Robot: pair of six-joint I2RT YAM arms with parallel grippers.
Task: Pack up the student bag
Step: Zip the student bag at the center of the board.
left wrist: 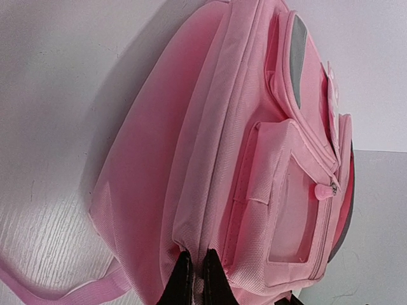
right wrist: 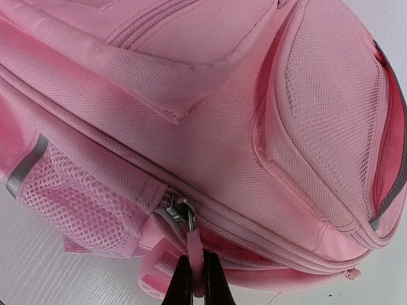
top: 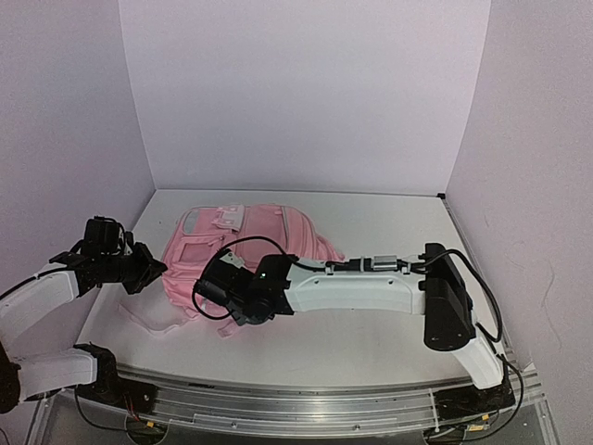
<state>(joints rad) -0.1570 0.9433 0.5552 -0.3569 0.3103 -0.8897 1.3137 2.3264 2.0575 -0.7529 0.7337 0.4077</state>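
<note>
Tightly, left tool [left wrist: 196, 272], right tool [right wrist: 196, 272] pinching bag [top: 271, 237]

Top external: high, from near edge, looking down on whole table [top: 389, 218]; both wrist views close up on student bag [top: 269, 236], different sides.

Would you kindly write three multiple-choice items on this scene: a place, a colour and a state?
1. The student bag lies: A) on the white table; B) on a shelf; C) on a chair.
2. The zipper pull is: A) black; B) pink; C) green.
3. The right fingers are: A) wide open; B) out of view; C) shut on the pull.
Answers: 1 A, it lies flat on the table; 2 B, pink like the fabric; 3 C, they pinch its tab.
</note>
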